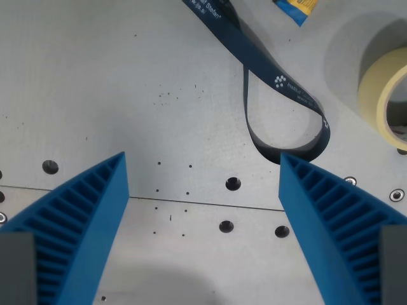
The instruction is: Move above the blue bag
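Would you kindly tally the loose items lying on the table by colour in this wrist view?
Dark blue: 1, the lanyard strap
Blue and yellow: 1, the packet corner at the top edge
Pale yellow: 1, the tape roll
Total: 3

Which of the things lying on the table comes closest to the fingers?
The dark blue strap: its loop reaches the tip of the finger on the wrist view's right. The tape roll and the blue-yellow packet lie farther off.

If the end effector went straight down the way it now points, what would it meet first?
Probably bare table: nothing lies between the open end effector fingers. The dark blue strap loop sits just by the wrist view's right finger; depth is unclear.
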### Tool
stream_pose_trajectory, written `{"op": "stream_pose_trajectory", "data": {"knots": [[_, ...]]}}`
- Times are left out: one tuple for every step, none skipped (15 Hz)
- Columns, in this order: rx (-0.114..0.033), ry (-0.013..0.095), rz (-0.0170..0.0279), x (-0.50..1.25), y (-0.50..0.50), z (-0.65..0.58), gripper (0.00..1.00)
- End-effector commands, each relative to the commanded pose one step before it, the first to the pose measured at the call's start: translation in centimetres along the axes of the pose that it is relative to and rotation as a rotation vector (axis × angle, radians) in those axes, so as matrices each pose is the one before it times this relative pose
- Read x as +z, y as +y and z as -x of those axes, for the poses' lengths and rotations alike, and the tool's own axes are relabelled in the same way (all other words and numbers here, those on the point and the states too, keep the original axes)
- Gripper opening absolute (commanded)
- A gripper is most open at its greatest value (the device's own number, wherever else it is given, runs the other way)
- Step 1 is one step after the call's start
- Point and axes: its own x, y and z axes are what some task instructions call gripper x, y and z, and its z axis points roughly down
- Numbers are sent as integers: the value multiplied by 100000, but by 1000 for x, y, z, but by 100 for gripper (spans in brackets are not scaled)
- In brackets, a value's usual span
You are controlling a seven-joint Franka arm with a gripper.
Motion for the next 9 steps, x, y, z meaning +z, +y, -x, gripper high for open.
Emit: {"op": "stream_pose_trajectory", "data": {"knots": [[41,423,86,-201,1,9,100],[-43,16,5,0,0,0,100],[56,12,-4,3,2,-2,100],[179,29,-3,8,6,-5,100],[345,16,-3,17,12,-10,100],[549,10,10,29,21,-18,100],[781,44,20,45,32,-28,100],[1024,64,27,66,47,-41,100],[1238,111,30,90,64,-56,100]]}}
